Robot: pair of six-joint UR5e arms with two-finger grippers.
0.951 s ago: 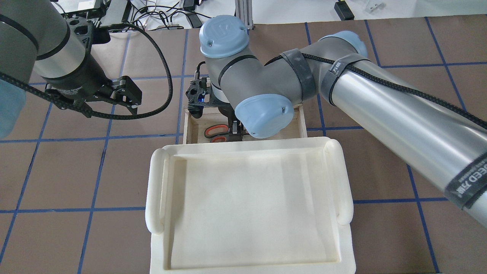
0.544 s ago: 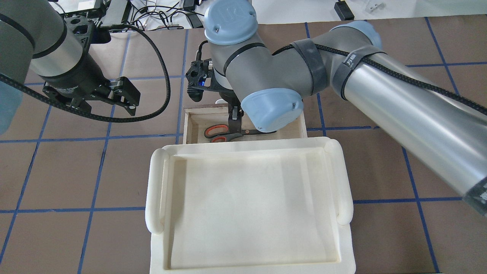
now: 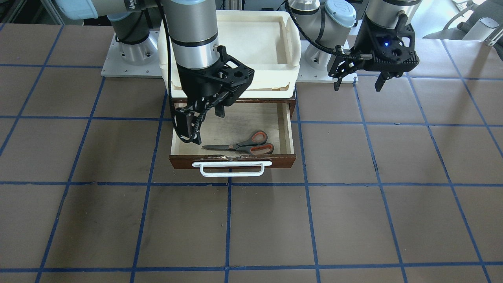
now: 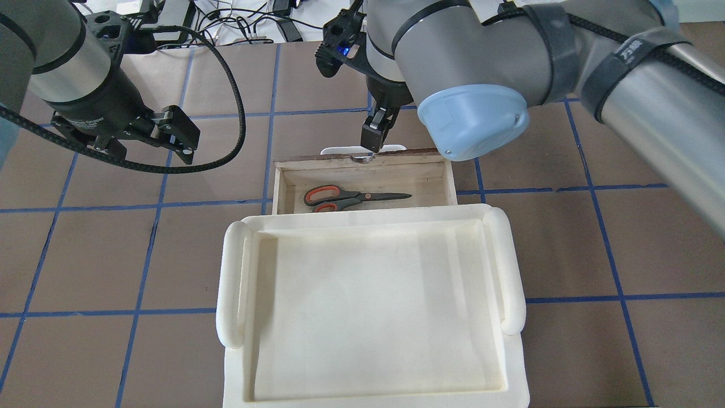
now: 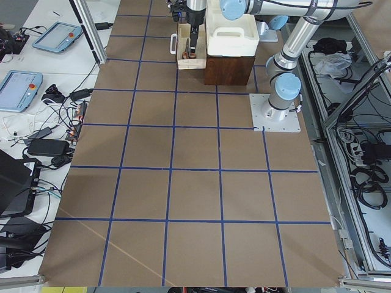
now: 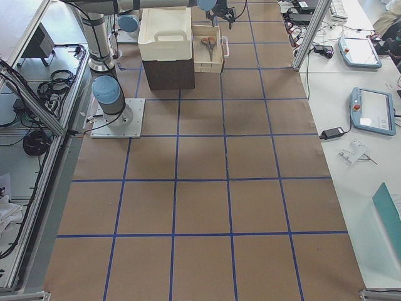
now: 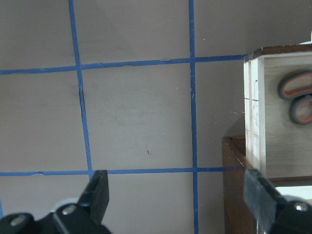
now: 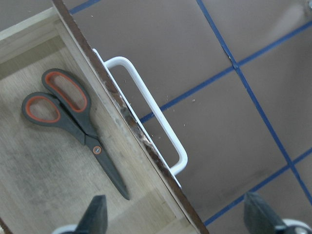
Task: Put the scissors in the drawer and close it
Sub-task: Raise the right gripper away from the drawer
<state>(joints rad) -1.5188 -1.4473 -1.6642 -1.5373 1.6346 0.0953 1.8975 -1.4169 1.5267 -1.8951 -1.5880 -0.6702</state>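
Observation:
The scissors [image 3: 241, 144] [image 4: 351, 197] [image 8: 73, 122] lie flat on the pale floor of the open drawer [image 3: 235, 161] [image 4: 280, 187], with their orange-lined handles toward the robot's left. The white bar handle [image 3: 232, 169] [image 8: 151, 122] sticks out from the drawer's dark front. My right gripper [image 3: 202, 122] [image 4: 372, 135] [image 8: 178, 219] hangs open and empty above the drawer, near its front edge and clear of the scissors. To the drawer's left, my left gripper [image 3: 357, 84] [image 4: 184, 136] [image 7: 178, 195] hovers over bare table, open and empty. The scissors' handles [image 7: 300, 95] show at the edge of the left wrist view.
A large cream plastic tray [image 4: 232, 283] [image 3: 290, 39] sits on top of the dark-brown cabinet [image 7: 234, 185] that holds the drawer. Brown table with blue tape lines surrounds it. Cables and equipment lie beyond the table's far edge [image 4: 238, 22].
The right gripper has moved away from the scissors and risen toward the drawer's front edge. The scissors stay flat in the drawer. The left gripper drifted slightly.

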